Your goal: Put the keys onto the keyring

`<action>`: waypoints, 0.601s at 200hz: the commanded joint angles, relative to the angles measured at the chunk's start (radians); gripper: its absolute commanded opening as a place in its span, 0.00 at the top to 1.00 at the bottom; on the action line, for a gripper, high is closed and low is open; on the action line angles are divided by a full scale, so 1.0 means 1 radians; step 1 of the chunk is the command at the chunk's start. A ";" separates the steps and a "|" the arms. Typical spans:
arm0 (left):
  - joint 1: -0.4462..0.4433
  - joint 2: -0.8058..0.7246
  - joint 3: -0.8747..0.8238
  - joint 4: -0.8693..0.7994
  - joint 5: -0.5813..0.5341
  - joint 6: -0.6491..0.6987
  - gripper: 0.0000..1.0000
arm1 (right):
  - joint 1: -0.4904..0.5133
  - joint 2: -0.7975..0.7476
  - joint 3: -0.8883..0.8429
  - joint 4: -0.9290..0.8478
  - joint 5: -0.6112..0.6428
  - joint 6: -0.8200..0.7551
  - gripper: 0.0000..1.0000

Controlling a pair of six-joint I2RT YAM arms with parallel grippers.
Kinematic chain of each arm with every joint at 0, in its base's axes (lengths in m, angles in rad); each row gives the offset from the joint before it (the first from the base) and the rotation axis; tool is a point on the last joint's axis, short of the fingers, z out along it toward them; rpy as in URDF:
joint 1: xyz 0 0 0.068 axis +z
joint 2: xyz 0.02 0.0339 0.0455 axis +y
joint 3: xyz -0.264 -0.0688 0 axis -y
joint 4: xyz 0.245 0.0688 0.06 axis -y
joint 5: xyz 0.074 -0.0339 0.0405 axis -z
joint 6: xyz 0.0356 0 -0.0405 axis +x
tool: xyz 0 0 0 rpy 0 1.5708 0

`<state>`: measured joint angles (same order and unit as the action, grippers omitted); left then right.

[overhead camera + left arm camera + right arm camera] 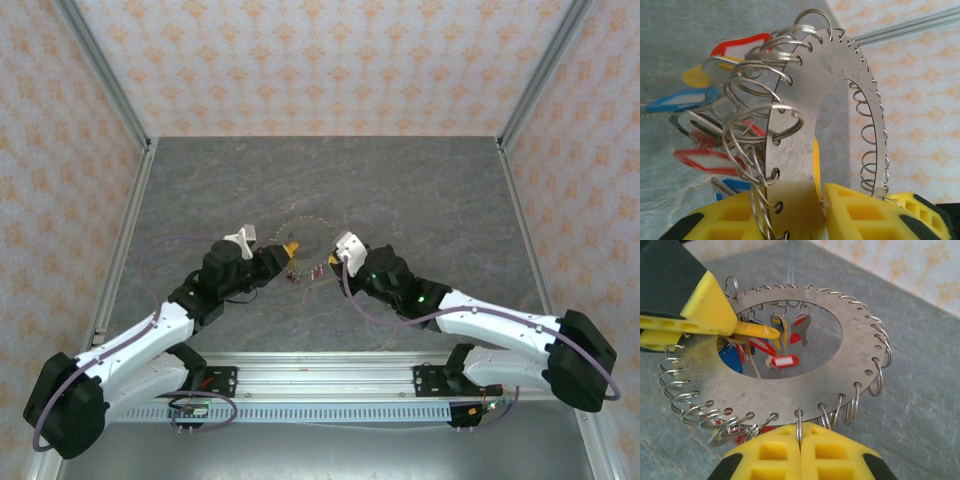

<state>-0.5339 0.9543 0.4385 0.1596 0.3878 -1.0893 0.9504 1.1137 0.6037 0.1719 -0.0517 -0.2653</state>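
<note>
Keyring [790, 385] braced between arms for threading: right gripper [800, 455] clenched on rim loop [799, 422]; left gripper [802, 207] straddled far edge (grip could not be told). Keys [782, 361] hung below.

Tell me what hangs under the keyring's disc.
Through the central hole of the keyring, keys with red, blue and yellow tags hang below it. The metal band hides whatever hangs directly beneath it, so their number cannot be counted.

Flat metal keyring [857, 352] raised w/ red/blue-tagged keys [782, 361] hanging below.
</note>
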 commanded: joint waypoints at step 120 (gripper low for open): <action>-0.001 0.141 0.149 -0.227 0.101 0.217 0.39 | -0.149 -0.030 0.013 -0.126 -0.250 -0.056 1.00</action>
<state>-0.5350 1.1088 0.5442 0.0013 0.4736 -0.9569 0.8200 1.1027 0.6170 0.0578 -0.2375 -0.2924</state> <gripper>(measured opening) 0.598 0.043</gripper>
